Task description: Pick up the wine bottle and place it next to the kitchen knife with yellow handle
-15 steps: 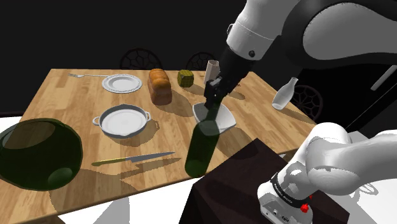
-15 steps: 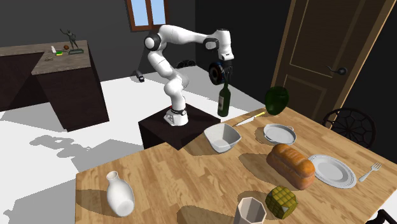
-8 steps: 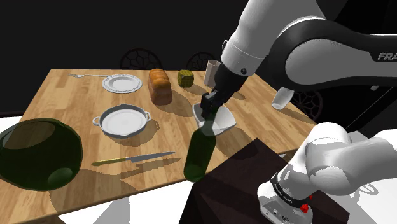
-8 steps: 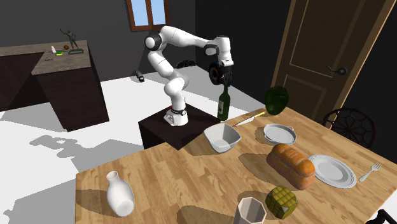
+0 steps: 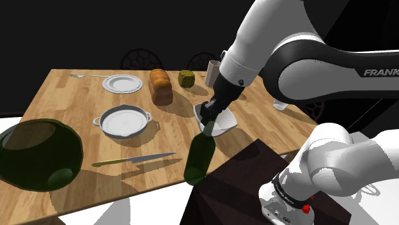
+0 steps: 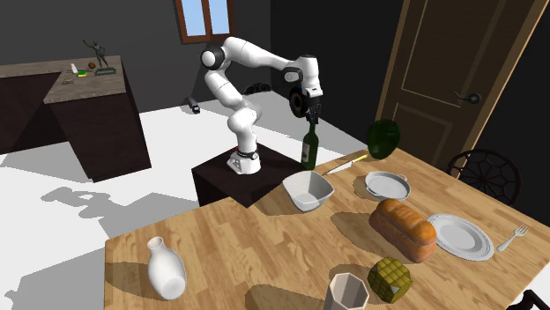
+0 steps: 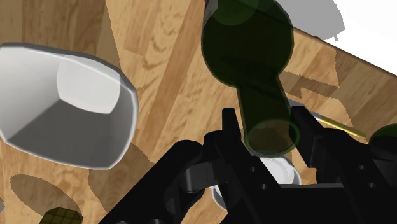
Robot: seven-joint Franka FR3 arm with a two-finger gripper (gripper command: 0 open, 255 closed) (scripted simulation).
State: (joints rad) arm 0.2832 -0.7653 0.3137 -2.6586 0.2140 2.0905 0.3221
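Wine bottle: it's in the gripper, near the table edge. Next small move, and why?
Probably lower it a little while nudging it inward, toward the kitchen knife. The gripper is shut on the neck of the wine bottle, whose base appears not yet set down and sits close to the edge of the table, with the knife's blade tip a short way off. Landing further in looks safer before release.

The arm (image 5: 268, 32) is built of glossy white, rounded shells, broken at the joints by dark grey bands, one of which carries the white letters FRANK (image 5: 381, 72). Its base wears a black collar (image 5: 286, 192) with tiny white print and a small red dot (image 5: 309, 208). The hand (image 7: 270, 135) is black all over, with blocky, angular fingers (image 7: 313, 137).
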